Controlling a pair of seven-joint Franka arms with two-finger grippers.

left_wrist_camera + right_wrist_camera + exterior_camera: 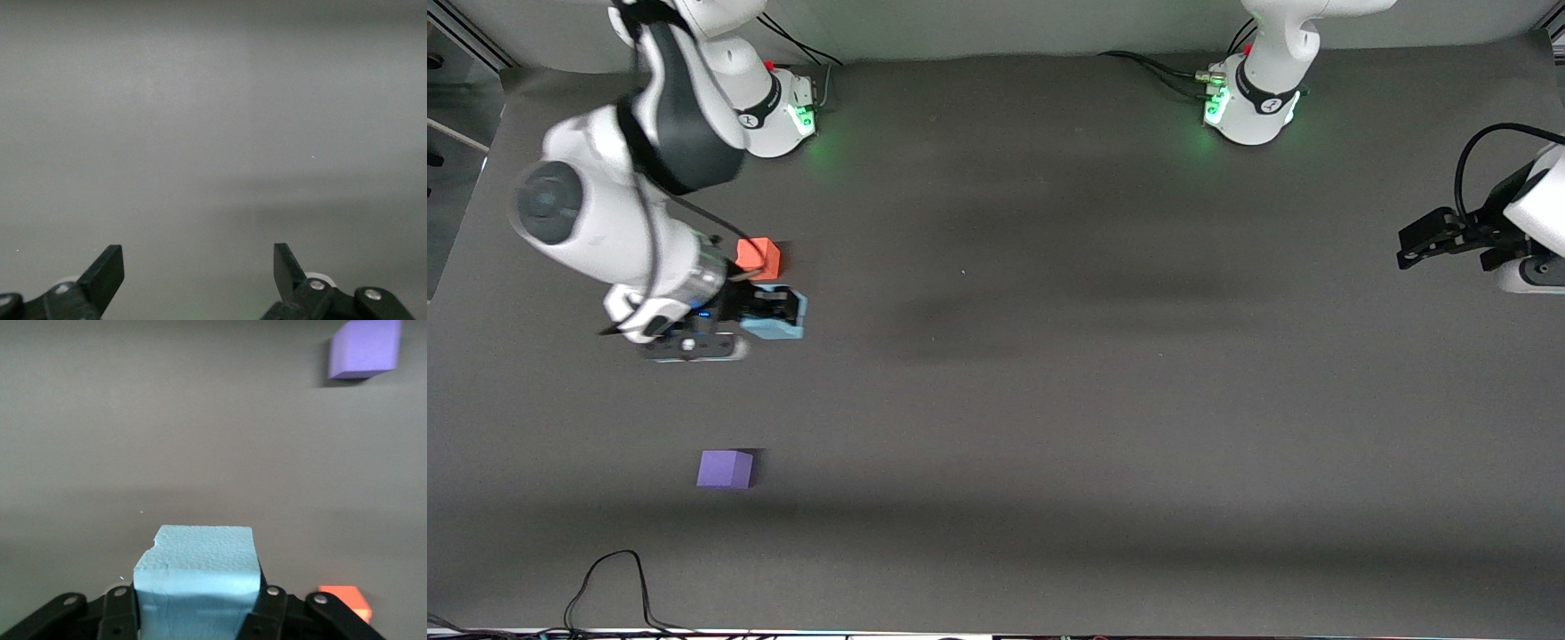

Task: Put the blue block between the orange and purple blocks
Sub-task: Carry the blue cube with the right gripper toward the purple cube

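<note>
My right gripper (778, 316) is shut on the light blue block (775, 328), which fills the space between its jaws in the right wrist view (197, 583). It is held over the mat beside the orange block (759, 257), which also shows in the right wrist view (345, 599). The purple block (725, 468) lies on the mat nearer to the front camera, and it also shows in the right wrist view (365, 349). My left gripper (1412, 247) is open and empty, waiting at the left arm's end of the table (199, 270).
The dark grey mat (1049, 356) covers the table. A black cable (618, 587) loops at the mat's edge nearest the front camera. The two arm bases (1249, 102) stand along the edge farthest from that camera.
</note>
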